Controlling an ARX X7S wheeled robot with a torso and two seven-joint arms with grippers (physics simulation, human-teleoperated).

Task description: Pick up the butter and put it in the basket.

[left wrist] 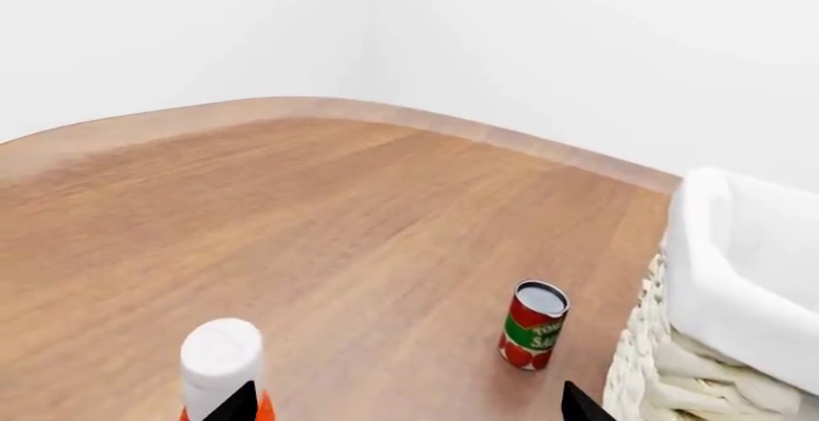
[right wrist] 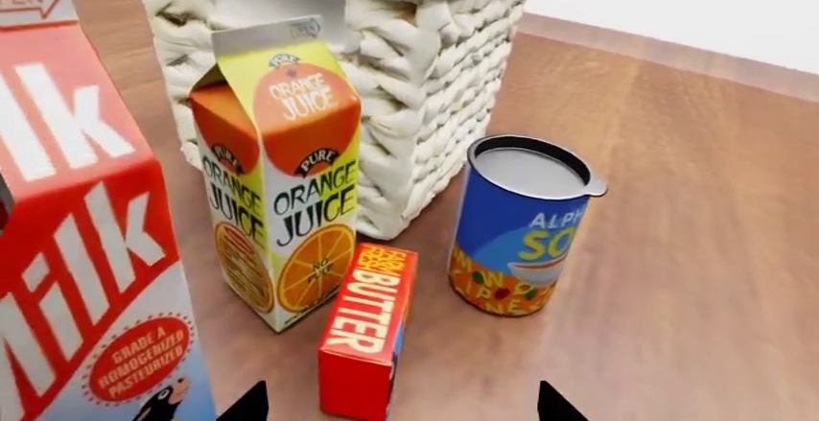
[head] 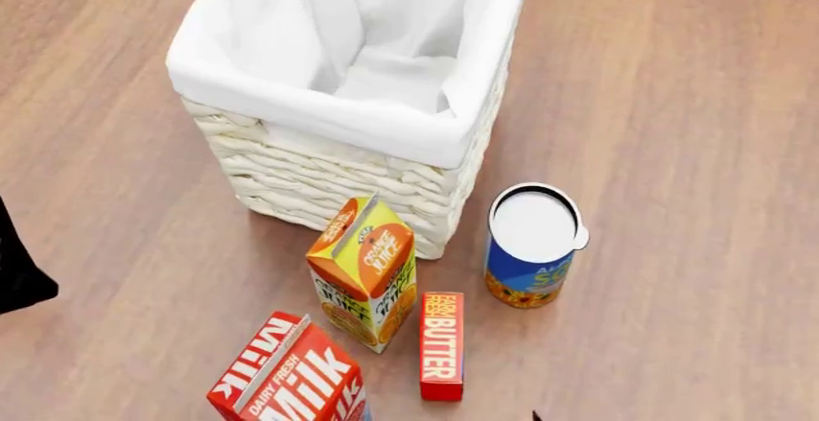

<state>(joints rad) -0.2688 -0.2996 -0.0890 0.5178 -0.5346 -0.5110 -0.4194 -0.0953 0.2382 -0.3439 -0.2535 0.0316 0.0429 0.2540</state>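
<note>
In the right wrist view the butter (right wrist: 367,327) lies flat on the wooden surface (right wrist: 666,248), between the two dark tips of the right jaws, which stand apart and do not touch it. It is a slim red box with white letters. The orange juice carton (right wrist: 275,181) stands just beside it, at about 10 o'clock; the woven wicker basket (right wrist: 423,76) (with a white cloth liner) is at 12 o'clock. The left jaws are also apart, holding nothing.
</note>
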